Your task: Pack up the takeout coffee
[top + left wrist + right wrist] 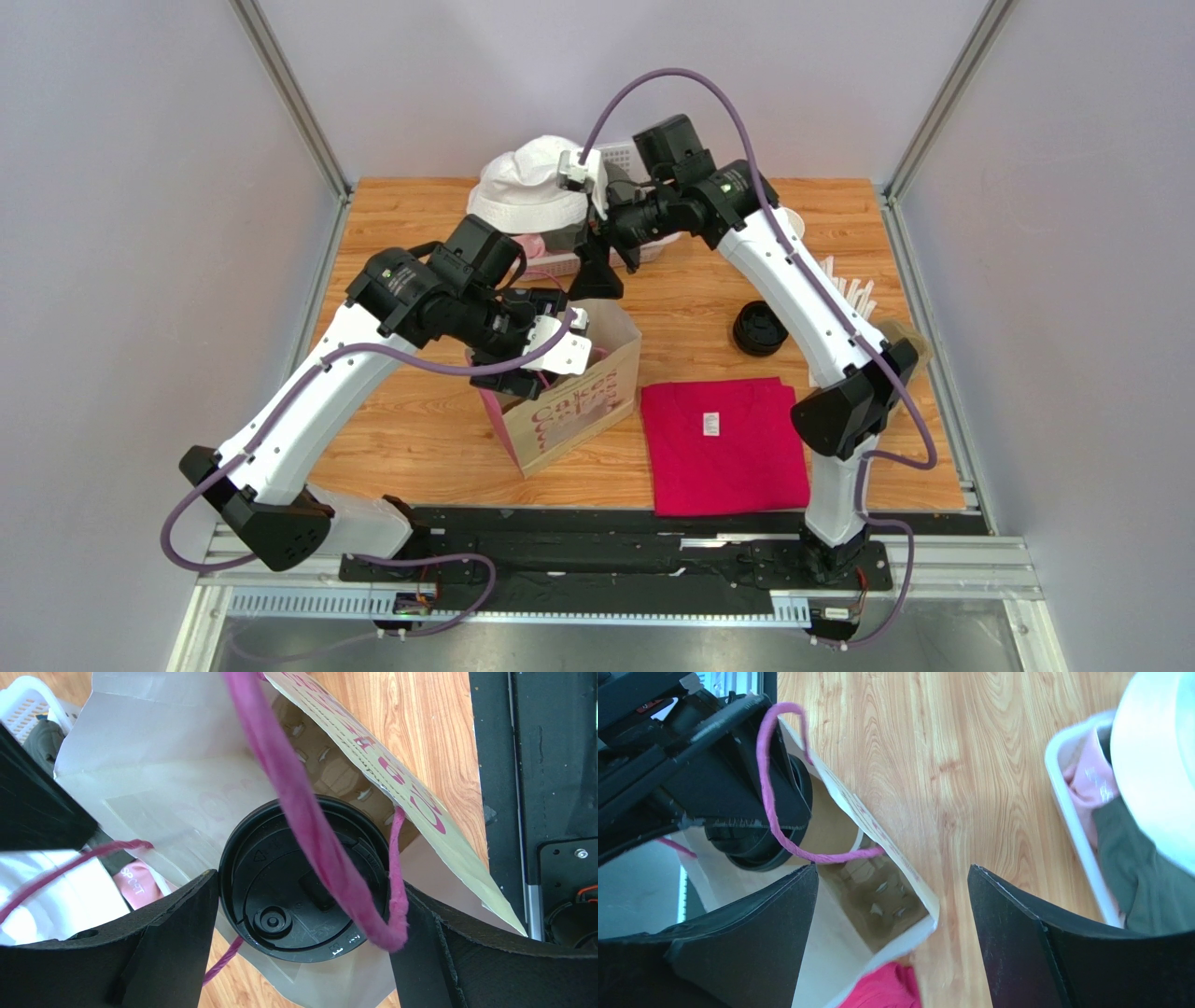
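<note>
"Takeout coffee, where is it?"

"Inside the paper bag, capped in black, between the fingers of the left gripper. They stand wide, one on each side of it. Whether they press it, I cannot tell."

"And the right gripper?"

"Spread wide, holding nothing, above the bag's corner and bare table."

"Room around?"

"Bag walls close round the cup, and a pink handle crosses over it. Open wood lies between bag and white basket. A red cloth lies just beside the bag."

"Counts?"

"One coffee, one bag, two pink handles, one cloth, one basket."
</note>
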